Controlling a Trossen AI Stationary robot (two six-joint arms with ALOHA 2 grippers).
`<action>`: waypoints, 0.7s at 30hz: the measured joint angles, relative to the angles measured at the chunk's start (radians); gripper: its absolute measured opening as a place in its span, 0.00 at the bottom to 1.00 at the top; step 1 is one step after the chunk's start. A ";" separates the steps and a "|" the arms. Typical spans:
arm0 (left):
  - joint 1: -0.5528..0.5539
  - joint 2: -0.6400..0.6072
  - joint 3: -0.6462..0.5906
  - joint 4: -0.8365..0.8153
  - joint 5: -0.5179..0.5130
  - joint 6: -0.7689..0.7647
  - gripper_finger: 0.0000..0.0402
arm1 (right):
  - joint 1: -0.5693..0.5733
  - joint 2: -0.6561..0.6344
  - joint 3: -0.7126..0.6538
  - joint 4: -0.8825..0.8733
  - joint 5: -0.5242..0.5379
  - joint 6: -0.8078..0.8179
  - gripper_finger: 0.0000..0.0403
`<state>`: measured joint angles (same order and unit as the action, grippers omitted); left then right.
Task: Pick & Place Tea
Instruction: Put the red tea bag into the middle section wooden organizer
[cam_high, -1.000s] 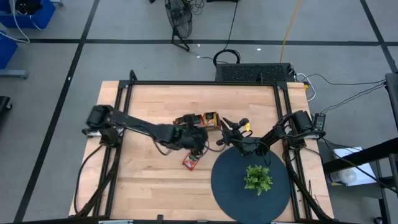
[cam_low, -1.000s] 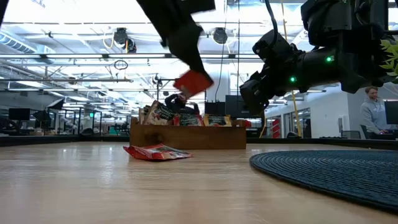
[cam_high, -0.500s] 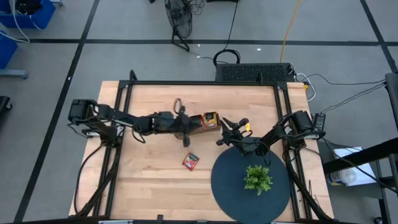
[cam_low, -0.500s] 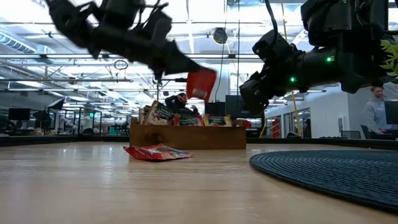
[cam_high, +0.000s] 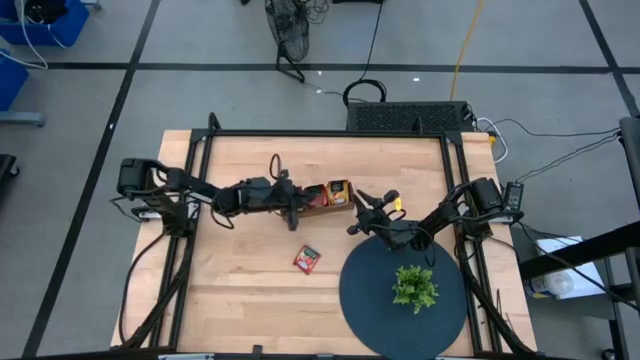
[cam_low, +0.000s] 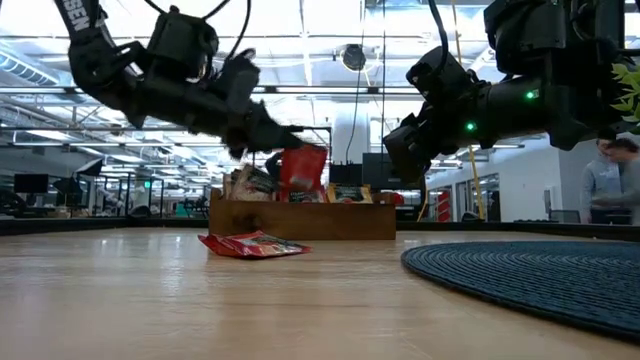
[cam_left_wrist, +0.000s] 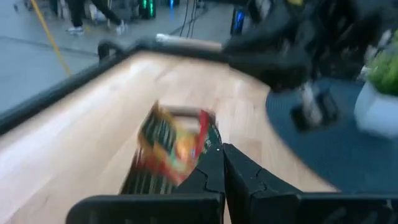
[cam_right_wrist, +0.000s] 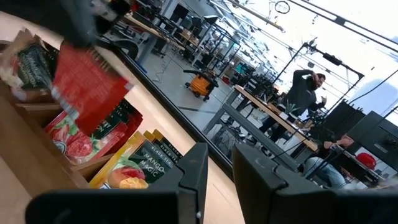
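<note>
My left gripper (cam_low: 283, 143) hangs over the brown wooden tray (cam_low: 300, 221) and is shut on a red tea sachet (cam_low: 302, 171); the right wrist view also shows that sachet (cam_right_wrist: 90, 93). Red, orange and grey-green sachets (cam_right_wrist: 134, 165) stand on edge in the tray (cam_high: 322, 195). Another red sachet (cam_high: 307, 259) lies flat on the table before the tray, also seen in the low view (cam_low: 254, 244). My right gripper (cam_high: 358, 213) waits open in the air at the tray's right end, its fingers (cam_right_wrist: 197, 168) touching nothing. My left gripper pinches the red sachet by its upper edge (cam_low: 292, 153) between its two fingers, which slant down from the table's left. The sachet hangs nearly upright below them, lifted clear, with its lower end just above the sachets in the tray. The left wrist view is too blurred to show more.
A round dark woven mat (cam_high: 375, 300) lies at the near right with a small green potted plant (cam_high: 413, 287) on it. Bare wood stretches left of and in front of the tray. People stand in the room beyond the table (cam_low: 610, 180).
My left gripper has carried the red sachet from above the loose sachet toward the far edge, over the tray, and has come down. The sachet, tilted before, now hangs nearly upright and lower, just above the tray. The loose sachet and my right arm have stayed put.
</note>
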<state>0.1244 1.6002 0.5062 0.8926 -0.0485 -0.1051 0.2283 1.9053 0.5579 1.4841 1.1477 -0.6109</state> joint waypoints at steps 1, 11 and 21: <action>0.000 0.007 -0.003 -0.009 -0.001 0.000 0.00 | 0.000 0.000 0.000 0.000 0.000 0.000 0.15; 0.002 0.145 0.039 0.067 0.003 -0.003 0.00 | 0.000 0.000 0.000 0.000 0.003 -0.003 0.15; 0.006 0.148 0.038 0.044 -0.053 0.019 0.02 | 0.000 0.000 -0.001 0.000 0.003 -0.003 0.15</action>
<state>0.1303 1.7477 0.5438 0.9364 -0.1014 -0.0860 0.2283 1.9053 0.5573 1.4840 1.1507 -0.6140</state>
